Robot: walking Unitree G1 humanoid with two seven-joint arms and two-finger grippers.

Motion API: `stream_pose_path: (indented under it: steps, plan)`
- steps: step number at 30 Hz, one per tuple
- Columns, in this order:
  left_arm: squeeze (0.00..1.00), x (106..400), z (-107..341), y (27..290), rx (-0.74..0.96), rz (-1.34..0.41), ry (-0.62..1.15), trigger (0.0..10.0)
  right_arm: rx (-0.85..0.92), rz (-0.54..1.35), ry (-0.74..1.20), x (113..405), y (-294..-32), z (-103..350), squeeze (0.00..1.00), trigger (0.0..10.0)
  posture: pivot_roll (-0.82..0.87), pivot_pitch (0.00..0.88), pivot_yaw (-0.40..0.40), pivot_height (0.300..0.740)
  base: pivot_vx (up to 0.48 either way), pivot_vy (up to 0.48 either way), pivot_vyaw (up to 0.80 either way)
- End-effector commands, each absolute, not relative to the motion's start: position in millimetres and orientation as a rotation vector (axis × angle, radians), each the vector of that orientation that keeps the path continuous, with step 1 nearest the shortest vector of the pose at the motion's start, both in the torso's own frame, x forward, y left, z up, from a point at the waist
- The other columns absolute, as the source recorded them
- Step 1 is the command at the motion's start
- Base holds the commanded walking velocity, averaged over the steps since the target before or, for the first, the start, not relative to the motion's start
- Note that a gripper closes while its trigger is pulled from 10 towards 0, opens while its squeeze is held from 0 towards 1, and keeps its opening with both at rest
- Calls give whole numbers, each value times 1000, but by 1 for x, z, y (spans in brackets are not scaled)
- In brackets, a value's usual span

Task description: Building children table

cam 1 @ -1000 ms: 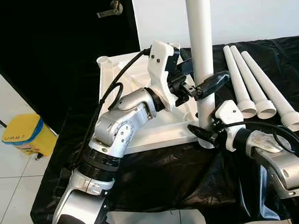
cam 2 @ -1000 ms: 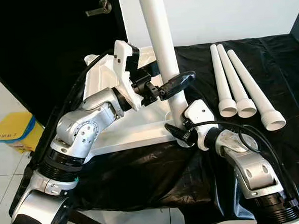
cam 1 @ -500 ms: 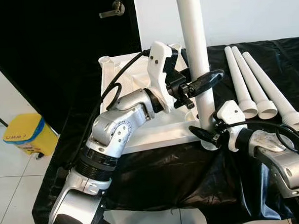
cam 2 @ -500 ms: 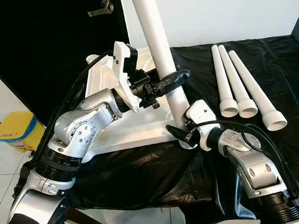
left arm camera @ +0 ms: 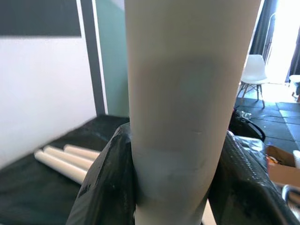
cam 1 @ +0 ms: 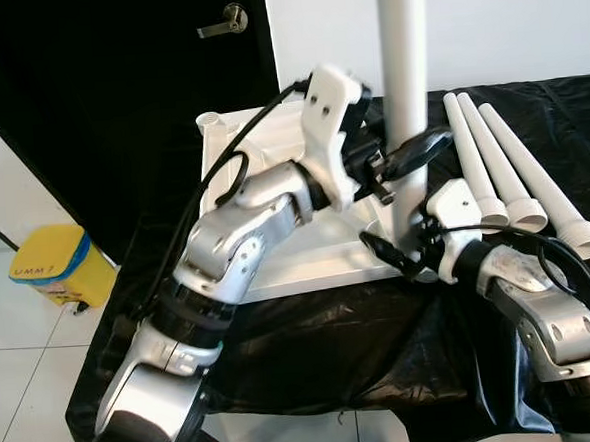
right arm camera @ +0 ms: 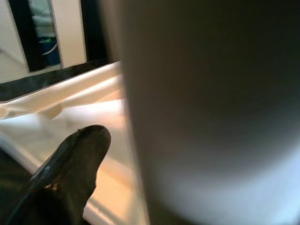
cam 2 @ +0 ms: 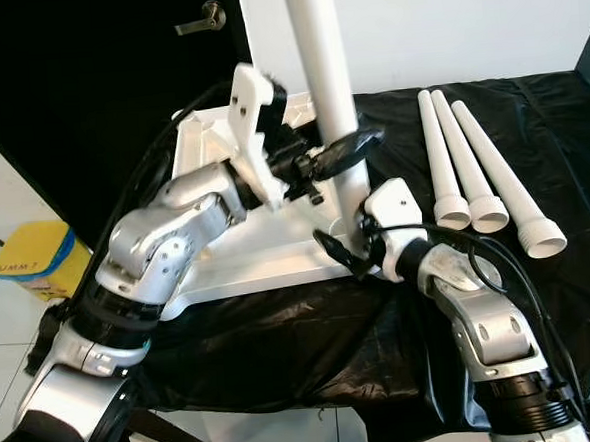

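A white table leg [cam 1: 404,64] stands upright on the near right corner of the upturned white table top [cam 1: 308,262]. My left gripper [cam 1: 411,154] is shut on the leg at mid-height; in the left wrist view its black fingers [left arm camera: 105,183] clasp the leg [left arm camera: 183,117] on both sides. My right gripper [cam 1: 392,250] is down at the foot of the leg. In the right wrist view one finger [right arm camera: 70,173] stands a little apart from the leg [right arm camera: 211,117], and the other is hidden behind it. Three spare legs [cam 1: 502,168] lie side by side to the right.
A black cloth [cam 1: 332,339] covers the work surface and hangs over its front edge. A yellow bin [cam 1: 47,266] stands on the tiled floor at the left. A dark door with a handle [cam 1: 221,23] is behind the table top.
The leg was leaning left and now stands upright, with my left gripper still clasping it. My right gripper has shifted slightly up along the foot of the leg.
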State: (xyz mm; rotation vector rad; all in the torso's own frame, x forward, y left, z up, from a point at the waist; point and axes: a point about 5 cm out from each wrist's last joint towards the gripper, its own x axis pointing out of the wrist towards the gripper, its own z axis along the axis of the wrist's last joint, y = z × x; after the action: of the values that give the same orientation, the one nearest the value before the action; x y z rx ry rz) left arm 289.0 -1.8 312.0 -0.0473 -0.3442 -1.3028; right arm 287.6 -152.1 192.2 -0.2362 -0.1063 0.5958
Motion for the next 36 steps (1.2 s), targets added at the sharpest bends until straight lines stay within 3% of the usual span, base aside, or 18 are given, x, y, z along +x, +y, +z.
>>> stream_pose_path:
  steps: [1,10,16,30,31,32,33,34,36]
  plan:
    - [0,290,316,-2,-37,-1330,-338,10000,-222,573,-132,288,-147,194,0,10000,-272,0,81,740,0,0,0]
    - [0,295,323,-13,-97,-1229,-290,10000,-187,378,-218,293,-135,196,0,10000,-269,0,84,740,0,0,0]
    - [0,297,326,-22,-126,-1161,-288,10000,-204,131,-217,299,-131,191,0,10000,-267,0,80,740,0,0,0]
    - [0,295,328,-31,-111,-1138,-282,10000,-228,65,-207,305,-126,188,0,10000,-265,0,78,740,0,0,0]
    - [0,295,328,-32,-109,-1139,-282,10000,-217,56,-208,305,-126,188,0,9686,-267,0,78,740,0,0,0]
    - [0,294,328,-33,-108,-1138,-282,10000,-198,44,-205,306,-127,188,0,4510,-266,0,78,740,0,0,0]
    - [0,294,328,-33,-108,-1138,-282,10000,-198,44,-205,306,-127,188,0,4510,-266,0,78,740,0,0,0]
    - [0,294,328,-33,-106,-1136,-283,10000,-193,37,-211,306,-127,189,0,0,-267,0,78,740,0,0,0]
    - [0,294,328,-33,-106,-1136,-283,10000,-193,37,-211,306,-127,189,0,0,-267,0,78,740,0,0,0]
